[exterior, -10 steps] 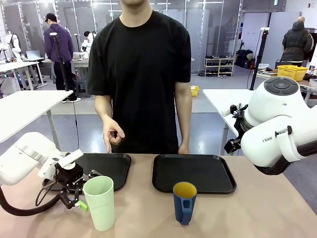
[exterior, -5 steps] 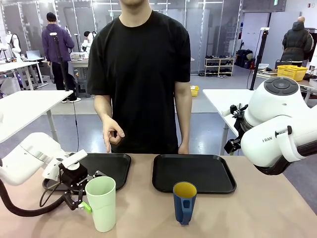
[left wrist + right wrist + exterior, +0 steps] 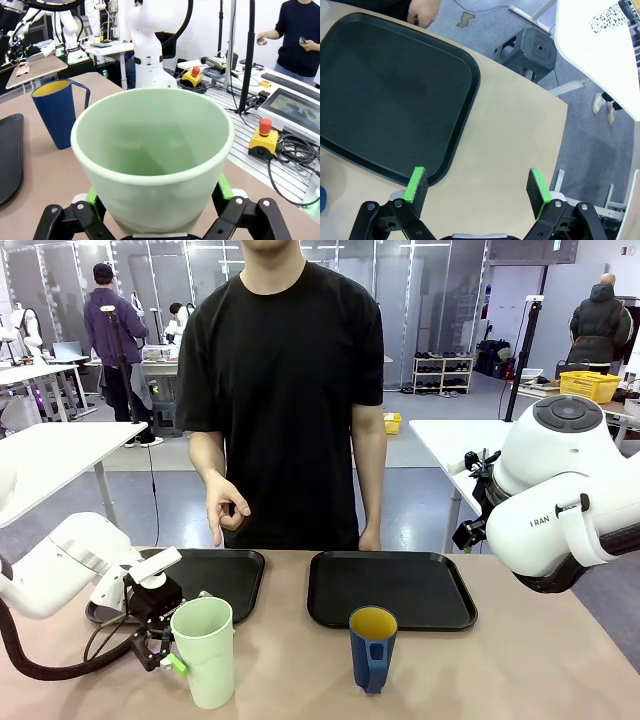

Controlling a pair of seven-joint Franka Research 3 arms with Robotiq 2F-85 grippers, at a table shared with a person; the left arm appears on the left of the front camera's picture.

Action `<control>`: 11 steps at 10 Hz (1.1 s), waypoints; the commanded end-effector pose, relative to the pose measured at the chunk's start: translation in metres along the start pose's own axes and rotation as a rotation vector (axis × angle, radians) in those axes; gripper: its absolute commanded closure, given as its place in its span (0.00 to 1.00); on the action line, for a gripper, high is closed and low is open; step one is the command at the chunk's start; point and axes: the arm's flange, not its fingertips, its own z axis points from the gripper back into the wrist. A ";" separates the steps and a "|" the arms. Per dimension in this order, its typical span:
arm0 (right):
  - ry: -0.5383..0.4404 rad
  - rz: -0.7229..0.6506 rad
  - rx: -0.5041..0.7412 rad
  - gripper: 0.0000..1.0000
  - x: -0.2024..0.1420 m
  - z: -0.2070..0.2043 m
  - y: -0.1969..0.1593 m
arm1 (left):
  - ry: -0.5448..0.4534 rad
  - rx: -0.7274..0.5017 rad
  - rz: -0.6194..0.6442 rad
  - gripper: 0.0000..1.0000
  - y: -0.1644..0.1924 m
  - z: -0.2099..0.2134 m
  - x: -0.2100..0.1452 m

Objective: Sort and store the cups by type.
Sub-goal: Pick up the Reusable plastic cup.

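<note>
The pale green tumbler [image 3: 203,650] stands upright near the table's front left. My left gripper [image 3: 180,635] is open and reaches in from the left, low at the tumbler's side. In the left wrist view the tumbler [image 3: 150,150] sits between the two green pads [image 3: 223,189], which flank its lower body. The dark blue mug [image 3: 372,648] with a yellow inside stands upright at the front centre, its handle toward me; the same mug [image 3: 57,115] is beyond the tumbler in the left wrist view. My right gripper [image 3: 477,187] hangs open and holds nothing, above the table by a tray's corner.
Two black trays lie side by side at the far half of the table: the left tray [image 3: 235,575] and the right tray [image 3: 390,590], also below my right gripper [image 3: 380,90]. A person stands behind them, one hand [image 3: 225,510] pointing down. My right arm [image 3: 560,490] rests high at the right.
My left gripper has slid right along the table, closing in on the green tumbler until its fingers flank it. The mug, trays and right arm have stayed still.
</note>
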 end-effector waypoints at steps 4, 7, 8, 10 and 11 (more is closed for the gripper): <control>0.000 0.013 -0.008 0.00 0.001 -0.002 0.000 | -0.025 -0.063 -0.034 0.00 -0.011 -0.013 -0.021; 0.000 0.013 -0.008 0.00 0.001 -0.002 0.000 | -0.032 -0.067 -0.062 0.12 -0.012 -0.012 -0.025; 0.000 0.013 -0.008 0.00 0.001 -0.002 0.000 | -0.036 -0.070 -0.066 0.20 -0.011 -0.012 -0.025; 0.000 0.013 -0.008 0.00 0.001 -0.002 0.000 | -0.038 -0.091 -0.057 0.40 -0.009 -0.014 -0.026; 0.000 0.013 -0.008 0.00 0.001 -0.002 0.000 | -0.042 -0.097 -0.052 0.52 -0.008 -0.016 -0.027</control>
